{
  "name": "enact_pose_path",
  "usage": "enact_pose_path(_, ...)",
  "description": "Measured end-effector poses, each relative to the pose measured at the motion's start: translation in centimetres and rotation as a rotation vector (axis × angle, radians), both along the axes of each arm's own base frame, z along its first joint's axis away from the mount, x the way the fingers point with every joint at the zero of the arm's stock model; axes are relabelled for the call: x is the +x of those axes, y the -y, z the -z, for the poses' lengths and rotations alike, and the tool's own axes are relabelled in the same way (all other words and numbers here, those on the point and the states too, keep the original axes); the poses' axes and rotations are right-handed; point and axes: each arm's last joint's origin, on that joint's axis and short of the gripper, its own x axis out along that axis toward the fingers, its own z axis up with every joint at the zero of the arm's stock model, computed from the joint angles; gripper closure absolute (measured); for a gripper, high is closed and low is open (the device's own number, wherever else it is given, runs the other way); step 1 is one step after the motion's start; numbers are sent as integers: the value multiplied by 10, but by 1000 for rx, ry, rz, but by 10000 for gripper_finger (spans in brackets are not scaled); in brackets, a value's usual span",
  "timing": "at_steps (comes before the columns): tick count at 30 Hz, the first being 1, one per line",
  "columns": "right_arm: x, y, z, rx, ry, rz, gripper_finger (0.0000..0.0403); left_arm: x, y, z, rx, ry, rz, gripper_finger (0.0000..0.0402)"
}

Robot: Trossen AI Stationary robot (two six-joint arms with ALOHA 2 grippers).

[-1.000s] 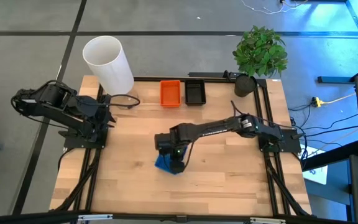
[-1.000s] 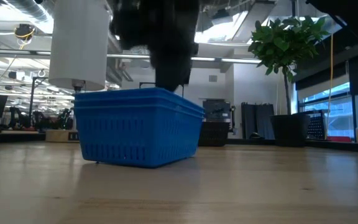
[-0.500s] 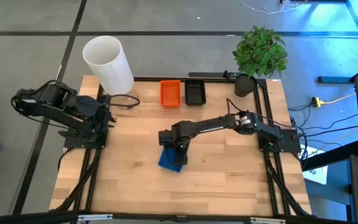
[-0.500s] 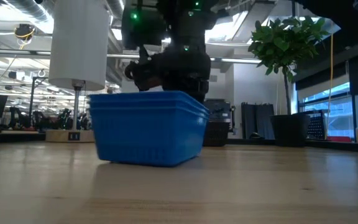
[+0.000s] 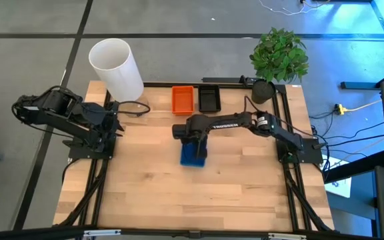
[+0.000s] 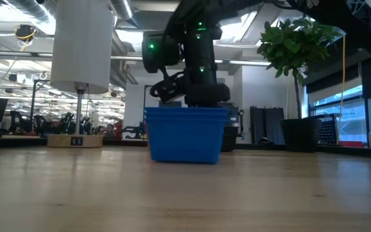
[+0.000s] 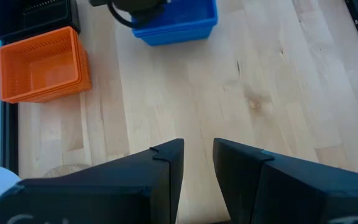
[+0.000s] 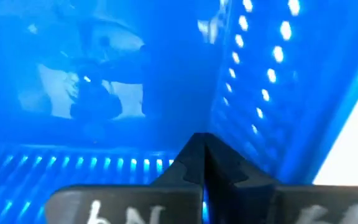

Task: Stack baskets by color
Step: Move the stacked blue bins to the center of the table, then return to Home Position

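Observation:
A blue basket [image 5: 194, 155] stands near the middle of the table, its long sides running near to far. My right gripper [image 5: 193, 135] is shut inside it, pointing down. In the low view the blue basket [image 6: 185, 136] sits level, low on the table, below the gripper [image 6: 192, 102]. An orange basket [image 5: 183, 100] and a black basket [image 5: 209, 99] rest side by side on their bottoms at the far edge. My left gripper [image 7: 197, 163] waits open above the table's left side, touching nothing. My right gripper pinches nothing, both fingers inside the blue basket. The fingers come from above, pointing down. The basket sits upright and level under them; its bottom [image 6: 185, 159] touches the table.
A tall white cylinder [image 5: 115, 67] stands at the far left corner and a potted plant [image 5: 264, 88] at the far right corner. Bare wood [image 5: 152, 193] lies between the blue basket and the near edge.
My right gripper has gone toward the far edge and a little to the right, sinking and tipping to point straight down, still shut. The blue basket has come with it toward the orange and black baskets, turned about so its length runs near to far, and levelled out.

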Motion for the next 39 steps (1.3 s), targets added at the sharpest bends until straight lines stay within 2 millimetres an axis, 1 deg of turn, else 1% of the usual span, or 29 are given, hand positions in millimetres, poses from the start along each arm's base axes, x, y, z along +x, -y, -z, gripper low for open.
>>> enact_pose_path(5,-2,13,0,-72,-23,-65,403,0,0,0,-2,0,-3,324)
enact_pose_path(9,-2,20,0,-79,-26,-56,403,0,0,0,-3,0,-3,324)
enact_pose_path(11,-3,21,-4,-78,-34,-52,403,0,0,0,-4,0,-4,324)
enact_pose_path(13,0,21,-12,-81,-13,-55,403,0,0,0,-4,0,-5,324)
enact_pose_path(16,6,20,-34,-81,42,-64,403,0,0,0,-4,1,-5,324)
enact_pose_path(22,20,15,-93,-102,249,-74,403,0,0,0,-41,1,-50,324)
enact_pose_path(24,19,11,-108,-105,331,-83,403,0,0,0,-55,1,-67,324)
enact_pose_path(33,-11,-5,-173,-94,511,-56,403,-1,0,1,-69,-16,-89,328)
enact_pose_path(35,-20,-11,-189,-90,554,-68,403,-3,-1,2,-58,-36,-94,342)
enact_pose_path(39,-39,-17,-218,-86,619,-81,403,-9,-3,5,-21,-70,-124,390)
